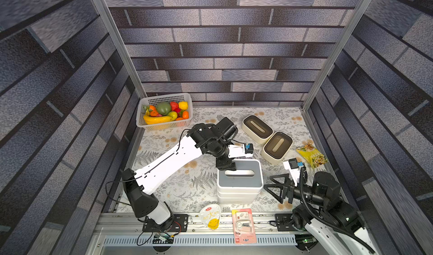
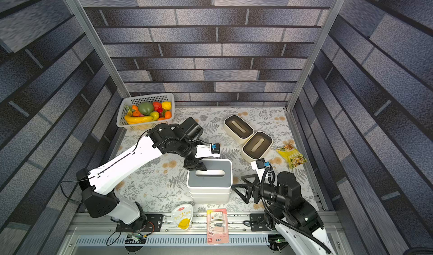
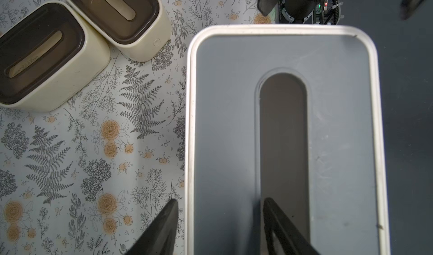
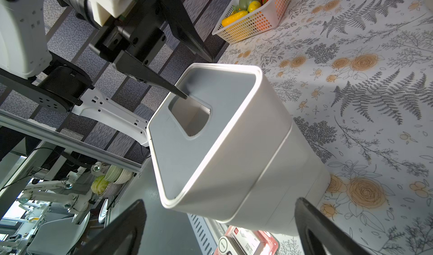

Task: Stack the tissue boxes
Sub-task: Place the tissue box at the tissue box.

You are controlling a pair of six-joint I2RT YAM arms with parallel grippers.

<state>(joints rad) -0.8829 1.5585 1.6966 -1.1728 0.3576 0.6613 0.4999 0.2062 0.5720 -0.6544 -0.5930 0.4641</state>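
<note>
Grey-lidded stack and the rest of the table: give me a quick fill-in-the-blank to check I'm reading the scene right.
1. One finger of the left gripper reaches into the ___ of the grey lid.
2. The number of brown-lidded boxes standing off the stack is ___.
3. The right gripper, beside the stack, has its fingers ___ and holds nothing.
Missing words: slot; two; open.

The left arm reaches forward, wrist bent down, left gripper seemingly partly parted; the right gripper lies level, spread wide.
</note>
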